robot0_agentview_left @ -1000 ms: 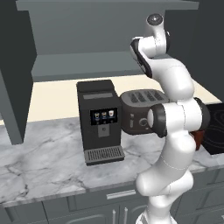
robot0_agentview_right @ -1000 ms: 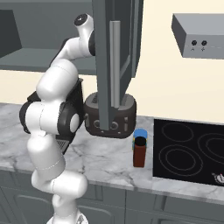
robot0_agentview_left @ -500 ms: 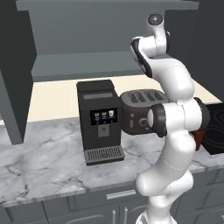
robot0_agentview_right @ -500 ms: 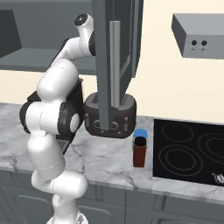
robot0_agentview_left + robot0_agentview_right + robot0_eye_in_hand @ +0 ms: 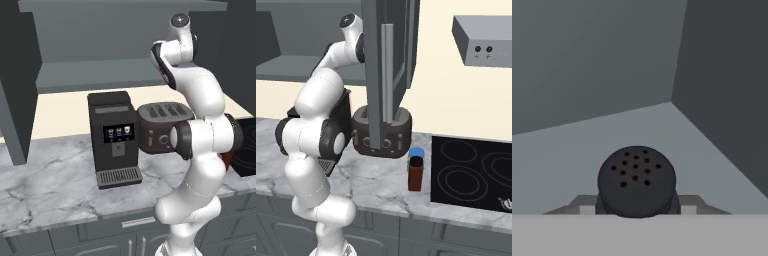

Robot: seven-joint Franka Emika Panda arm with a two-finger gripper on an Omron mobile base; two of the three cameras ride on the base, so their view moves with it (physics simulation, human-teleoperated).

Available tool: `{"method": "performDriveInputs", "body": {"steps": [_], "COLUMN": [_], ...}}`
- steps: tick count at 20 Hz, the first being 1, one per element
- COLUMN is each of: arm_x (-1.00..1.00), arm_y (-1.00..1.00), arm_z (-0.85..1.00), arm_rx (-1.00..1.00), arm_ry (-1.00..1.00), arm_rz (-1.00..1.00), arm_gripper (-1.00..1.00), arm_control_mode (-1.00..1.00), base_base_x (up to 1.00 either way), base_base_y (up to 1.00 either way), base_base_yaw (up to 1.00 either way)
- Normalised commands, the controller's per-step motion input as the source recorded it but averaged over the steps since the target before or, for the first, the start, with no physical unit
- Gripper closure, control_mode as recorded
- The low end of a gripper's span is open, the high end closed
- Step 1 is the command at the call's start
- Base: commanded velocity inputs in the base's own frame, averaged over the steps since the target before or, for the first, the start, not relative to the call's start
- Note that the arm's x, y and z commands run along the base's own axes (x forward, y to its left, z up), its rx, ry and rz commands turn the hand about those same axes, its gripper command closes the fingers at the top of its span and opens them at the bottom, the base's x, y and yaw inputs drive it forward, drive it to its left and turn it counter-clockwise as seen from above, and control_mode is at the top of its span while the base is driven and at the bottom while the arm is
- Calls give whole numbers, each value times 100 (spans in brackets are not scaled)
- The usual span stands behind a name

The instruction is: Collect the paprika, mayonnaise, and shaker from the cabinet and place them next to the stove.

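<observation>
In the hand view the shaker (image 5: 636,180), a dark cylinder with a perforated top, stands on the cabinet's grey shelf (image 5: 577,145) near the back right corner. My gripper (image 5: 637,209) is shut on the shaker, one finger on either side of it. The arm reaches up into the cabinet (image 5: 100,75), behind its open door (image 5: 391,75). On the counter, the dark-red paprika (image 5: 415,175) stands just left of the stove (image 5: 471,172). The blue-lidded mayonnaise (image 5: 416,151) sits right behind the paprika.
A dark toaster (image 5: 162,125) and a black coffee machine (image 5: 115,137) stand on the marble counter (image 5: 50,175) below the cabinet. A grey range hood (image 5: 481,32) hangs above the stove. The door's long bar handle (image 5: 387,85) hangs close to the arm.
</observation>
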Motion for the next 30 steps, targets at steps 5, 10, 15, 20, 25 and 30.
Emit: {"method": "performDriveInputs", "body": {"steps": [5,10,15,20,25,30], "arm_x": [-82,-95,-100,-100,-95,-53], "arm_y": [0,21,18,18,16,0], "arm_z": [0,-3,-20,-38,-52,-54], "arm_rx": [5,3,5,3,0,0], "arm_ry": [-5,-2,-2,-3,0,0], "arm_rz": [-26,-31,-29,-23,-20,-6], "arm_gripper": [100,100,100,100,100,100], "arm_control_mode": [-100,-100,-100,-100,-100,-100], "base_base_x": [0,0,0,0,0,0], "base_base_y": [0,0,0,0,0,0], "base_base_yaw": [0,0,0,0,0,0]}}
